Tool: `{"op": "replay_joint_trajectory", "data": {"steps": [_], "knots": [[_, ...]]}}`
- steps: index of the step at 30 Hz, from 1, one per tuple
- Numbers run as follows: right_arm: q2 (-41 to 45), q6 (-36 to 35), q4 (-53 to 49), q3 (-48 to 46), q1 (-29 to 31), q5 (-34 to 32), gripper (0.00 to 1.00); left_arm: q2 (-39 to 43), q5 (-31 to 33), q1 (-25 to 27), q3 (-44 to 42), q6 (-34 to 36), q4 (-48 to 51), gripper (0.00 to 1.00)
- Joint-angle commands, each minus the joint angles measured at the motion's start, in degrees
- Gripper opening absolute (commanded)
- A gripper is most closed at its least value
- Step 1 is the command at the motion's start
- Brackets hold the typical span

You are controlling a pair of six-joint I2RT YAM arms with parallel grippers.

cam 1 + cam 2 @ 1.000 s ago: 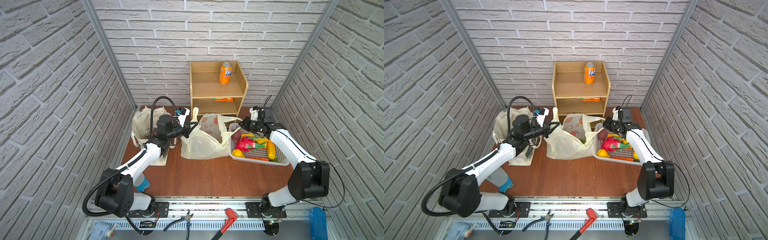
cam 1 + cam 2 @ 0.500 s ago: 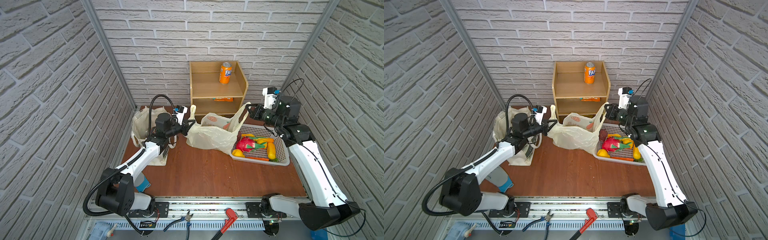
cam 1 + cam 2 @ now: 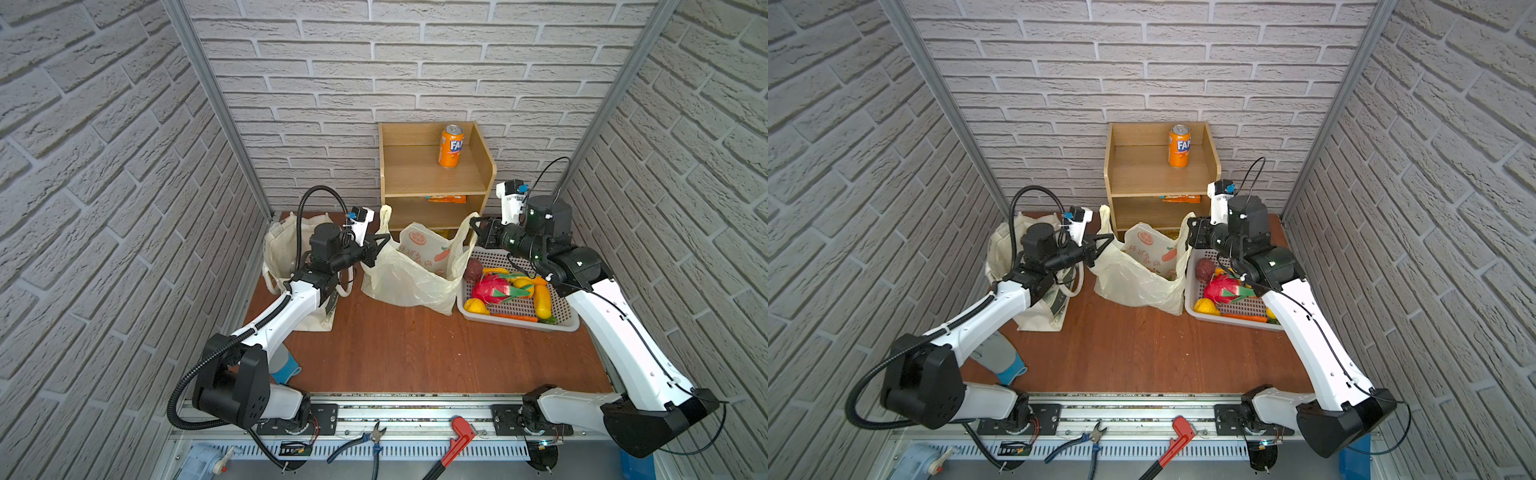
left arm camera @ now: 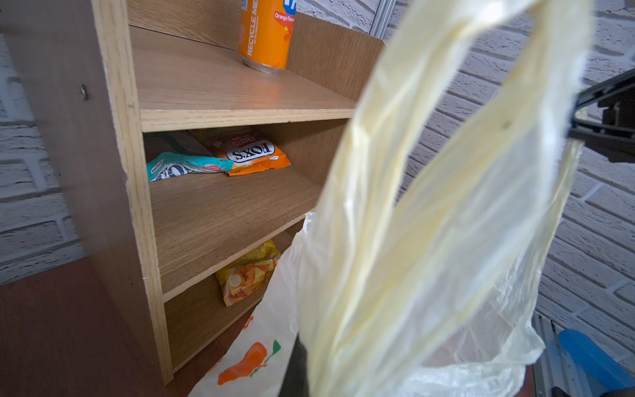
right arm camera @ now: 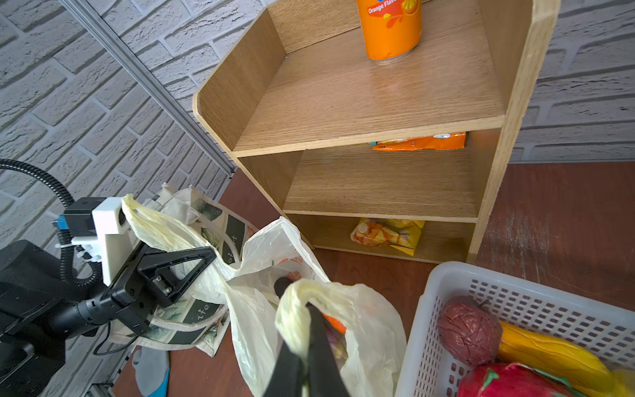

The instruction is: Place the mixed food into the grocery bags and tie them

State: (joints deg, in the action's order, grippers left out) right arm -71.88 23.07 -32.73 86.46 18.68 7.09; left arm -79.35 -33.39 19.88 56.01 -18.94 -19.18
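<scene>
Right, wooden shelf (image 3: 432, 178) at back; pale-yellow plastic carrier bag (image 3: 409, 274) stands just in front of it, mouth stretched wide. Prob. the tying step: bring both handles (image 3: 386, 220) together over the bag, cross w/o slack, don't rip the thin film. Left gripper (image 3: 384, 240) and right gripper (image 3: 473, 227) each pinch one handle, jaws fully closed.

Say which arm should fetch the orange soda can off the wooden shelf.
Right, probably: the right gripper sits beside the wooden shelf, nearer the orange soda can than the left gripper. Both are shut on handles of the pale-yellow plastic bag, so it must let go first.
</scene>
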Motion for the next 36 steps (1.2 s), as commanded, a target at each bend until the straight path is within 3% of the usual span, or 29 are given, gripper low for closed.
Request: {"op": "replay_joint_trajectory", "data": {"steps": [1,7,14,18,21,25,31,36], "knots": [[0.58,-1.45,3.03,0.17,1.22,-3.08,0.06,-0.61,0.16,-0.37,-1.35,-0.48,-5.26,0.00],[0.19,-2.42,1.89,2.40,2.33,-6.50,0.06,-0.72,0.76,-0.44,-3.48,-1.17,-7.34,0.00],[-0.43,-1.89,3.33,0.23,2.51,-4.82,0.09,-0.33,6.52,-0.43,-4.49,-3.55,-6.41,0.00],[-0.23,-1.85,3.54,-0.29,2.51,-4.09,0.14,0.15,5.21,-0.40,-4.64,-2.78,-5.52,0.00],[-0.37,-1.80,3.99,-0.15,2.54,-2.24,0.23,0.12,1.70,-0.38,-4.74,-1.46,-5.74,0.00],[-0.81,-2.34,4.25,0.59,2.53,0.24,0.48,0.28,0.19,-0.38,-4.78,-0.59,-4.81,0.00],[1.26,-6.78,4.11,1.79,2.18,1.60,0.73,1.06,-0.71,-0.45,-4.83,-0.11,-4.00,0.00],[5.23,-9.60,4.52,-0.56,-0.27,2.68,0.82,1.80,-0.85,-0.54,-4.86,0.35,-2.95,0.00]]}}
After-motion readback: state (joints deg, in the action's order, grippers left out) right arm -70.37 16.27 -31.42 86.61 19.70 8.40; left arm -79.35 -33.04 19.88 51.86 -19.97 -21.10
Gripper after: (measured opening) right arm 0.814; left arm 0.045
